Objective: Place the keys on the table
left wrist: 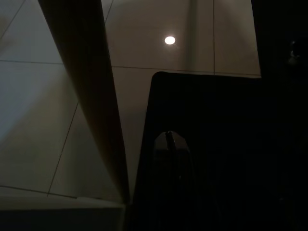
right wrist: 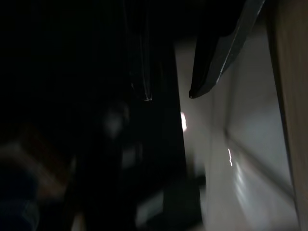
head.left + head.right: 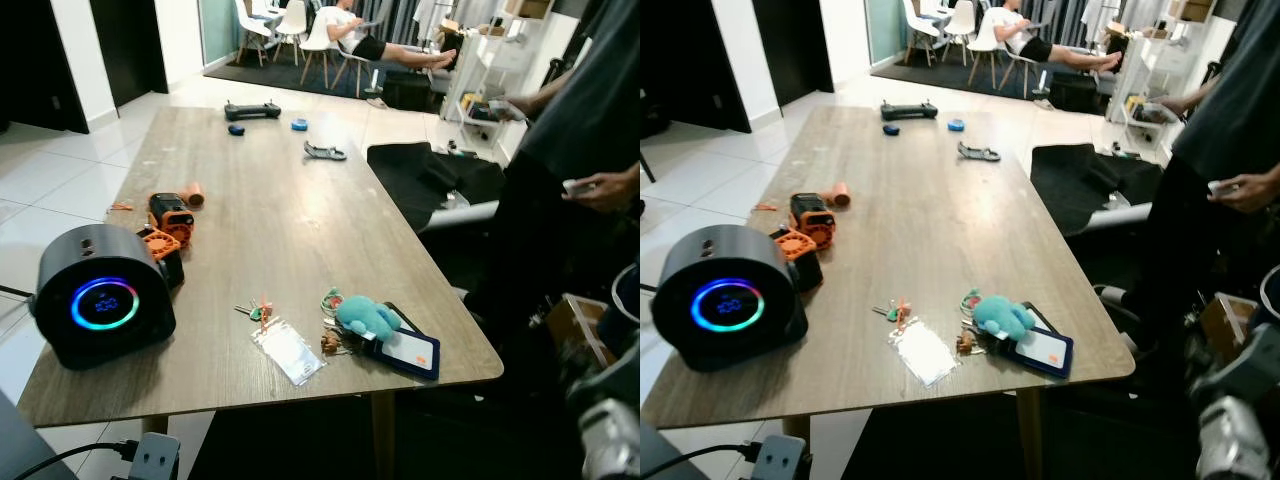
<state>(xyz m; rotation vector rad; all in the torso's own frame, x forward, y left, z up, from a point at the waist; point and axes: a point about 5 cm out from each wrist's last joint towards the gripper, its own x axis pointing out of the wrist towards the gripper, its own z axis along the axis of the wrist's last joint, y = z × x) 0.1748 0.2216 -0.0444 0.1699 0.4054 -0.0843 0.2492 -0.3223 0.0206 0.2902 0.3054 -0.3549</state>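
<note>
Wooden counter [image 3: 300, 200] stretches ahead of you, and the keys [image 3: 258, 312] already lie on it near the close edge, a small bunch with red and green tags. Touching them on the near side is a clear card sleeve [image 3: 289, 353]. Just beside that, toward your right end effector's side, a teal plush toy [image 3: 366, 316] rests against a dark blue card holder [image 3: 410, 352] with an orange and white card in it.

Your left end effector [image 1: 168, 139] hangs low beside the counter, well below and apart from the keys; its two black fingers look pressed together with nothing between them, over a black mat beside pale floor tiles [image 1: 48, 106]. Your right end effector [image 2: 168, 98] is also down in the shade. One finger [image 2: 222, 53] stands out against the bright floor, but you cannot tell how wide it stands.

On the left end effector's side of the counter sits a black round speaker [image 3: 100, 295] with a glowing ring, and past it some orange and black parts [image 3: 168, 225]. A person [image 3: 575, 170] stands on the right end effector's side of the counter.
</note>
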